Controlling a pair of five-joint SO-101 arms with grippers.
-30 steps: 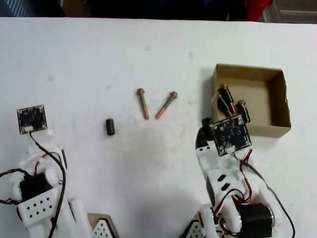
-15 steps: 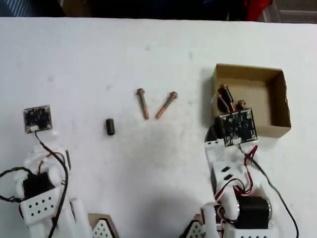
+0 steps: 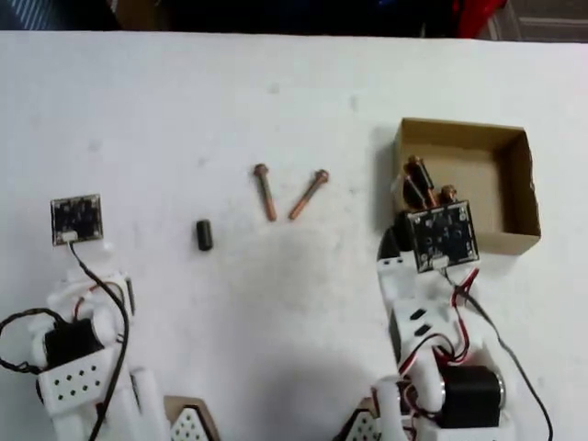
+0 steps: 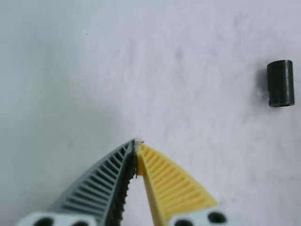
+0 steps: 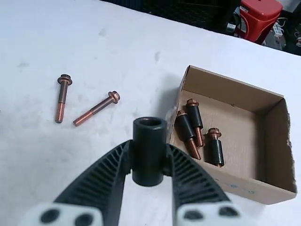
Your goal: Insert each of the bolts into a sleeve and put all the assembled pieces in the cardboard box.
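Between the right jaws, upright sleeve [image 5: 149,150]

Left arm [image 3: 87,381]: white plastic shell, perforated base plate, black motor block.
Left cable [image 3: 73,257]: black lead; thin red wire alongside.
Left wrist board [image 3: 76,219]: square, black, pale-edged.
Right arm [image 3: 418,303]: white shell, black slots, black cylindrical motor.
Right wiring [image 3: 457,292]: red, black and white strands.
Left gripper [image 4: 136,143]: one grey finger, one yellow, both ribbed.
Right gripper [image 5: 148,147]: black ribbed fingers, white base.
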